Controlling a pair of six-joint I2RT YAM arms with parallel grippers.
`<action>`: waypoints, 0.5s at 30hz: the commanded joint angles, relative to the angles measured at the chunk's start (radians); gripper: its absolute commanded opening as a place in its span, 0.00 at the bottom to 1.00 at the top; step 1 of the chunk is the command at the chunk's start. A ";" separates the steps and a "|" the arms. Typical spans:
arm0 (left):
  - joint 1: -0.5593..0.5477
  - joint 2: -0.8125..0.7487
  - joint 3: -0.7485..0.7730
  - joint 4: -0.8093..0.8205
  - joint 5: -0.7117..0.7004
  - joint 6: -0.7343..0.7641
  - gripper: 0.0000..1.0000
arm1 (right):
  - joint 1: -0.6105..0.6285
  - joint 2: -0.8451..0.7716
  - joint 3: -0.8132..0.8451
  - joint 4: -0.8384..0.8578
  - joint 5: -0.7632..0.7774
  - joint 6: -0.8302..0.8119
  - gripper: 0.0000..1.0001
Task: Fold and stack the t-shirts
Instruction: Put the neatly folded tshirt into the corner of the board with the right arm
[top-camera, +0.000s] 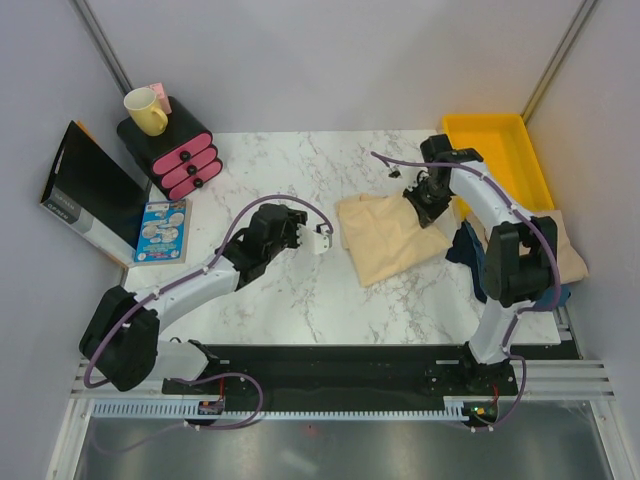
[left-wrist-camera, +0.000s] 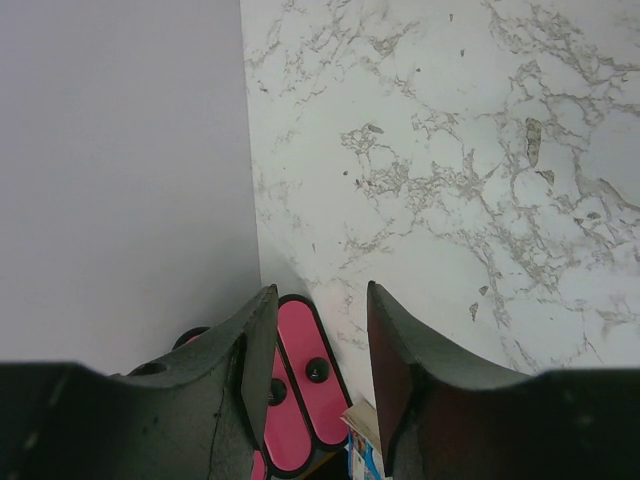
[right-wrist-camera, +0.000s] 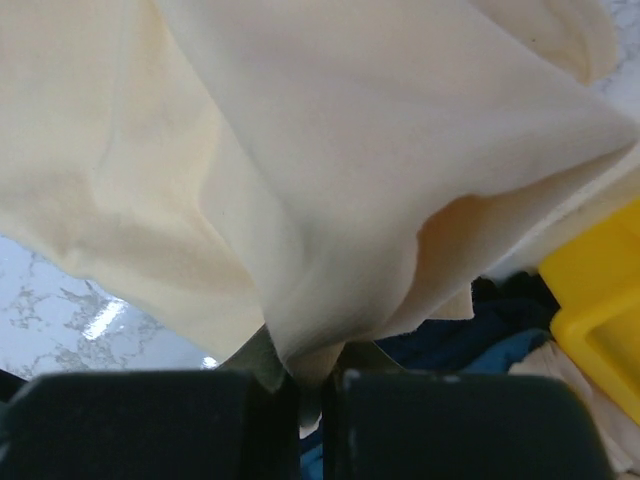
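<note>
- Clamped shut, my right gripper (right-wrist-camera: 305, 385) pinches a bunched edge of the cream t-shirt (top-camera: 385, 235). In the wrist view the fabric drapes away from my fingertips in loose folds.
- That shirt lies on the marble table (top-camera: 300, 290), right of centre. It is a rumpled, roughly four-sided shape, raised at its far right corner where I hold it.
- My left gripper (top-camera: 322, 240) hangs just off the shirt's left edge, jaws partly spread and holding nothing.
- I judge the step to be laying out or folding this first shirt. No tidy fold shows yet, and I cannot tell how many layers are already doubled over.
- The next move calls for my right gripper alone to drag the cloth to the right, while my left stays where it is, before carrying one side over the other.
- A second t-shirt (top-camera: 570, 250) sits heaped at the table's right edge, with a dark blue cloth (top-camera: 465, 245) under my right arm. Nothing is stacked yet.
- The yellow tray (top-camera: 490, 122), just beyond my pinch, shows only its bare floor.
- Far left, the pink drawer unit (top-camera: 185, 160) has its drawers closed, so their contents are hidden. A yellow mug (top-camera: 145, 110) stands on top, and I cannot see inside it.
</note>
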 joint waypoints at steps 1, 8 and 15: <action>-0.004 -0.042 -0.009 0.001 0.009 0.026 0.48 | -0.040 -0.081 0.010 -0.047 0.131 -0.087 0.00; -0.004 -0.045 -0.012 0.000 0.019 0.040 0.48 | -0.101 -0.161 0.014 -0.107 0.206 -0.143 0.00; -0.004 -0.035 -0.001 0.000 0.027 0.034 0.48 | -0.152 -0.276 -0.067 -0.139 0.257 -0.178 0.00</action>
